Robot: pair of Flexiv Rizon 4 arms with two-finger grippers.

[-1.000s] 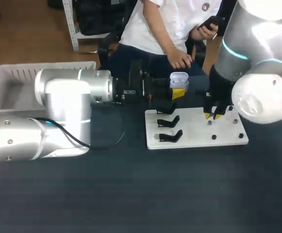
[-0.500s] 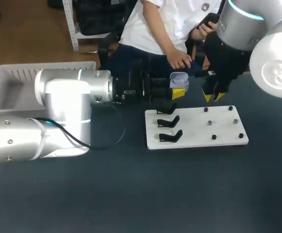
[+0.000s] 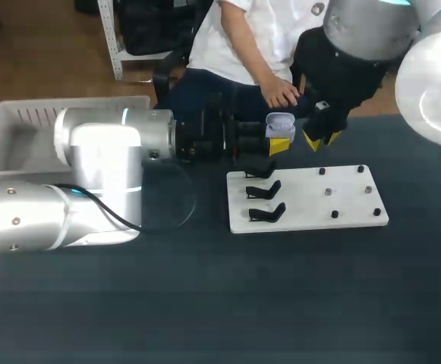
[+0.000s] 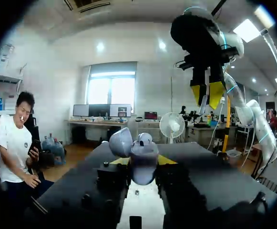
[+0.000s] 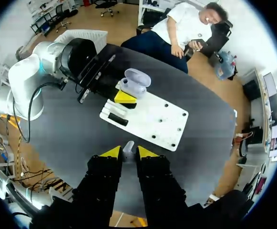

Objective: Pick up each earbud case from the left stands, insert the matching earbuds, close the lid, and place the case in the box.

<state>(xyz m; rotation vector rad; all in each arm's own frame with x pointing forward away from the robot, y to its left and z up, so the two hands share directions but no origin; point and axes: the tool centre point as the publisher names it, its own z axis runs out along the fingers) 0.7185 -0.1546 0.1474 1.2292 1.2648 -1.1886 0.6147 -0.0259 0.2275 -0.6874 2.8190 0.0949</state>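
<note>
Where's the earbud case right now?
In the head view, the earbud case is held open by the left gripper at the far left corner of the white board; the right gripper hovers to its right.

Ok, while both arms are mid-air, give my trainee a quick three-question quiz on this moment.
1. True or false: the earbud case held in the left gripper has its lid shut.
2. Fill in: the small white thing between the right gripper fingers is an ____.
3. Where is the right gripper? A. resting on the white board. B. raised above the table, near the case. C. down inside the box.

Key: 1 false, the lid stands open. 2 earbud. 3 B.
</note>
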